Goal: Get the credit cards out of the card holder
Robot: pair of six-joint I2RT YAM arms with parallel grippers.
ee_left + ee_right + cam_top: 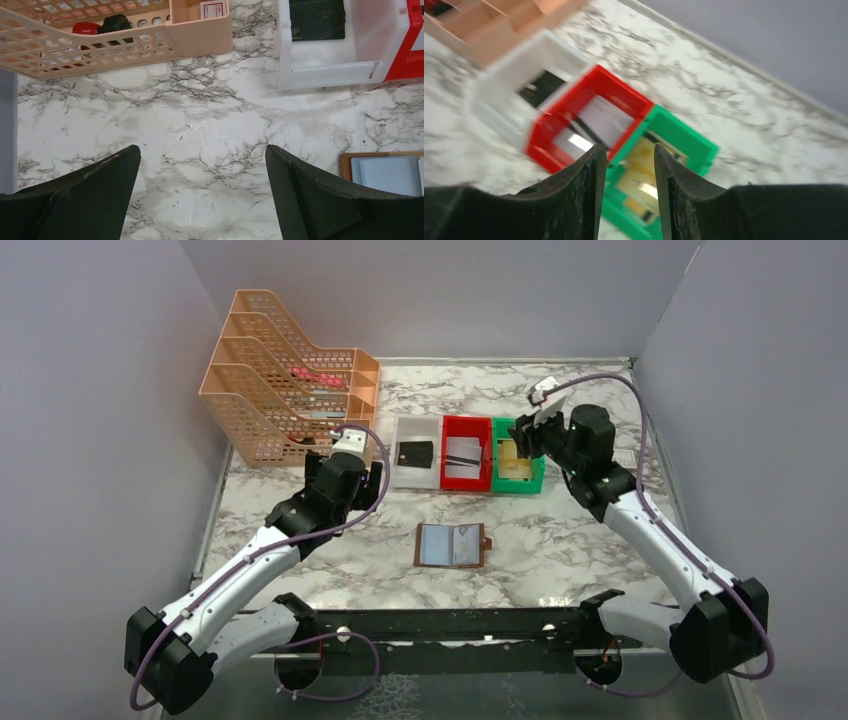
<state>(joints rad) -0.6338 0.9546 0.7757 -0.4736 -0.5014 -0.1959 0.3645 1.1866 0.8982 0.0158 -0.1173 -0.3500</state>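
1. My left pincer stands wide apart with nothing between its fingers. It hangs over a bare patch of the marble table, near the front end of the orange mesh rack.
2. My right pincer is parted by a narrow gap (nothing sits in it, as far as I can see). It is poised above the green bin and is not touching it.
3. The card holder lies open and flat on the table between my two arms. It is nearer to me than the bins and well apart from both pincers.
4. Its pale blue sleeves face up, and a small tab sticks out on its right side. My left wrist view catches only one brown corner of it at the lower right edge.
5. I cannot tell whether any card sits in those sleeves (they are too small in the top view).
6. Three bins stand side by side, touching: the white bin on the left, the red bin in the middle and the green one on the right.
7. A black card lies flat in the white bin.
8. The striped cards, pale with a dark band, lie in the red bin.
9. The gold cards lie in the green bin, directly under my right fingers (that view is blurred, so I cannot count them).
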